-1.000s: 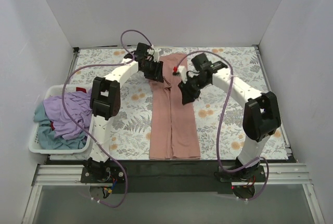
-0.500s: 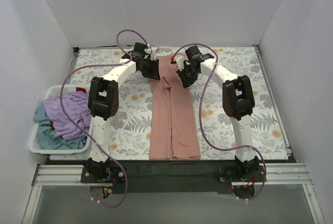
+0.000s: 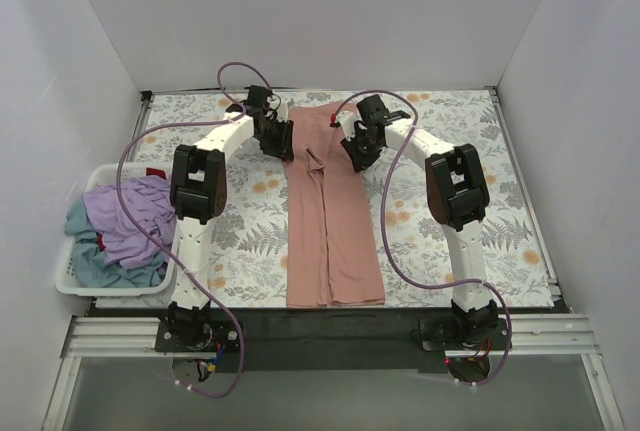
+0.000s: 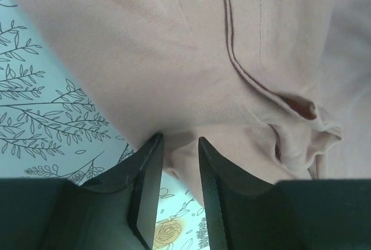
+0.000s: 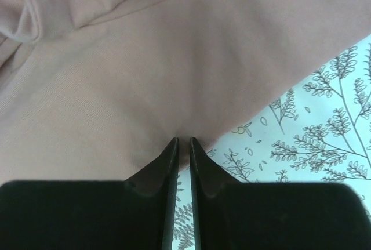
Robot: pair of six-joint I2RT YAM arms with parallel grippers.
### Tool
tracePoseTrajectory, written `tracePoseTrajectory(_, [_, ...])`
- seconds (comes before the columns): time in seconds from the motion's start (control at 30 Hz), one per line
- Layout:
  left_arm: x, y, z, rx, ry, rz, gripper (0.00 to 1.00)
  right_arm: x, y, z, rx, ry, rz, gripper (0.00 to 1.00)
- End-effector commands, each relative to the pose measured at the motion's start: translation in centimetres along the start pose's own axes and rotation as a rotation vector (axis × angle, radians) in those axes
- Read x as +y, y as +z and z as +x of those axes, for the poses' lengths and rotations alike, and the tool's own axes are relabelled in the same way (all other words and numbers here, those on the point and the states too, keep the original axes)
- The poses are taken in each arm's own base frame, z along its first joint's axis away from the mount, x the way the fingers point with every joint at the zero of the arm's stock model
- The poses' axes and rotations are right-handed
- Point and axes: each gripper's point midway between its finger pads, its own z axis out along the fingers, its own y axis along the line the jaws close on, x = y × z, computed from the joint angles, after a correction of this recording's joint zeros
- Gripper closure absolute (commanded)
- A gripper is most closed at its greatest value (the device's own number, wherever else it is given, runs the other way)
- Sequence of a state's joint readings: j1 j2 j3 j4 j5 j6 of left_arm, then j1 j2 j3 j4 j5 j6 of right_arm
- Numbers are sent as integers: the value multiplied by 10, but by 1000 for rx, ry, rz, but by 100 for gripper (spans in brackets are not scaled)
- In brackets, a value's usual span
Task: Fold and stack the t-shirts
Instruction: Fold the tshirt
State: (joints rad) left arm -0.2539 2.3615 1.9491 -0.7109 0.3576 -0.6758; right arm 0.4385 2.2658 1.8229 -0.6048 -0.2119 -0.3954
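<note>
Salmon-pink tee (image 3: 330, 231) is folded lengthwise into a long narrow strip, lying flat down the middle of the floral table (image 3: 450, 221), running from far edge to near edge. Collar end is at the far side, w/ a small crease near the top centre.

Both arms reach to the far end of the strip. L gripper (image 4: 178, 140) sits on the tee's left edge: jaws part open, cloth edge tucked between the tips, table print visible under the gap further back. Neck seam and a bunched fold show just beyond it in the left wrist view.

R gripper (image 5: 182, 140) is on the tee's right edge, roughly level w/ the L one: jaws almost fully together, only a sliver between them, pinching the cloth edge at the tips.

White basket (image 3: 62, 276) is at the table's left side, well apart from the strip. It holds the lavender tee (image 3: 125, 216) heaped on top of the teal tee (image 3: 90, 263), both crumpled, plus a bit of sth red I can't make out.
</note>
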Motion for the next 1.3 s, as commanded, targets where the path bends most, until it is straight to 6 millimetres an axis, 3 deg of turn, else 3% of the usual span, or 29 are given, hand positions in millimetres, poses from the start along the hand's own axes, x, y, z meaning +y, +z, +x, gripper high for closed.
tracePoseTrajectory(0.0, [-10,-39,-25,-70,82,47,68,17,-26,-14,-62,-20,-56,82])
tracePoseTrajectory(0.1, [-39,-63,-47,-157,116,158,66,16,-44,-39,-134,-39,-48,82])
tracePoseTrajectory(0.23, [-46,-74,-67,-237,87,159,66,4,-56,-70,-201,-59,-2,81])
tracePoseTrajectory(0.33, [-33,-67,-81,-265,68,104,68,-10,-50,-81,-206,-66,46,81])
tracePoseTrajectory(0.43, [-23,-47,-78,-232,45,84,71,-22,-38,-85,-196,-72,83,80])
tracePoseTrajectory(0.53, [-15,-34,-76,-198,21,58,76,-27,-23,-81,-176,-66,90,81])
tracePoseTrajectory(0.67, [2,-8,-55,-121,-14,6,82,-32,-6,-81,-161,-52,117,85])
tracePoseTrajectory(0.83, [11,12,-36,-57,-12,-50,87,-46,21,-62,-91,-19,187,99])
tracePoseTrajectory(0.93, [16,27,-25,-13,-13,-77,89,-52,29,-50,-62,27,212,99])
tracePoseTrajectory(1.0, [20,38,-25,-8,-11,-88,90,-56,34,-45,-51,47,231,99])
tracePoseTrajectory(1.1, [27,50,-32,-39,11,-99,91,-77,35,-42,-41,80,323,99])
tracePoseTrajectory(1.27, [32,64,-60,-135,55,-99,92,-105,36,-39,-42,118,419,99])
